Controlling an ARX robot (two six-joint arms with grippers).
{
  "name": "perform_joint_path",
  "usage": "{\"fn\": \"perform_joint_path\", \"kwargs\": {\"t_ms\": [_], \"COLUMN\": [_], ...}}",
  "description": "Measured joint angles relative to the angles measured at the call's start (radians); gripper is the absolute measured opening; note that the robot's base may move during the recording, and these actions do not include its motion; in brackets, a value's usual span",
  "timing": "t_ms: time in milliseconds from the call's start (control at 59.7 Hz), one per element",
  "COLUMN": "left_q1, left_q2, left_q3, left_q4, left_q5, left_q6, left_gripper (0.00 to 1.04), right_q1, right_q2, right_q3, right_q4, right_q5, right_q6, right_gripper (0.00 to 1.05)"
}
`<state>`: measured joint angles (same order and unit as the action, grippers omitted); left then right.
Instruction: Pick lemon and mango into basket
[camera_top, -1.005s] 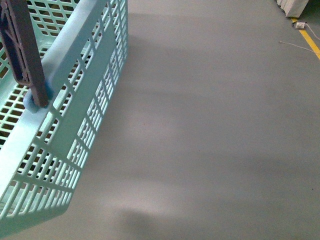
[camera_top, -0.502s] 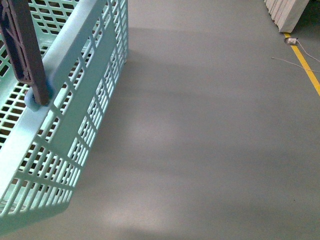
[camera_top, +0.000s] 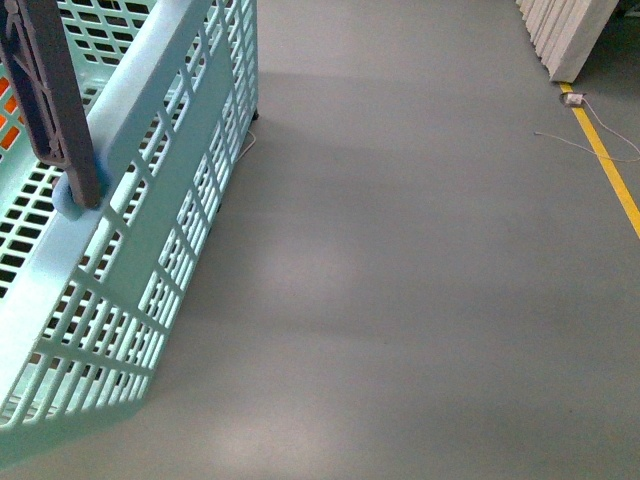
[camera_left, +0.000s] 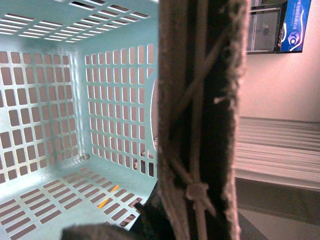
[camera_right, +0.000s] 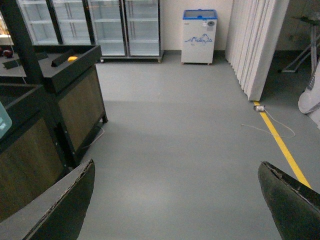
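The basket (camera_top: 150, 200) hangs tilted close on my left. My right gripper (camera_right: 176, 170) is spread wide above the grey floor (camera_top: 420, 300). My left gripper (camera_left: 200, 125) is closed on the basket's handle. A small yellow fruit (camera_right: 73, 58) sits on a distant dark table (camera_right: 86, 53); I can't tell if it's lemon or mango.

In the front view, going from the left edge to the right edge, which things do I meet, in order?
basket → floor → yellow line
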<state>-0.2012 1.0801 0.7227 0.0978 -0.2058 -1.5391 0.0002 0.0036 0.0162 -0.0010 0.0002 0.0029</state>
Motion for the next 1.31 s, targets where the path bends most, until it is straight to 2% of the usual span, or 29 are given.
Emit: {"fn": "perform_joint_path", "kwargs": {"t_ms": [285, 1306], "left_q1": [-0.009, -0.005], "left_q2": [0.001, 0.0], "left_q3": [0.0, 0.0], "left_q4": [0.0, 0.0], "left_q5": [0.023, -0.001], "left_q6": [-0.013, -0.003], "left_gripper": [0.05, 0.05], "right_q1": [0.0, 0.0], "right_q2": [0.0, 0.0], "right_q3": [0.0, 0.0], "right_q4": [0.0, 0.0], "right_q5": [0.003, 0.001], "right_q6": [0.0, 0.0], "right_gripper": [0.96, 0.96]}}
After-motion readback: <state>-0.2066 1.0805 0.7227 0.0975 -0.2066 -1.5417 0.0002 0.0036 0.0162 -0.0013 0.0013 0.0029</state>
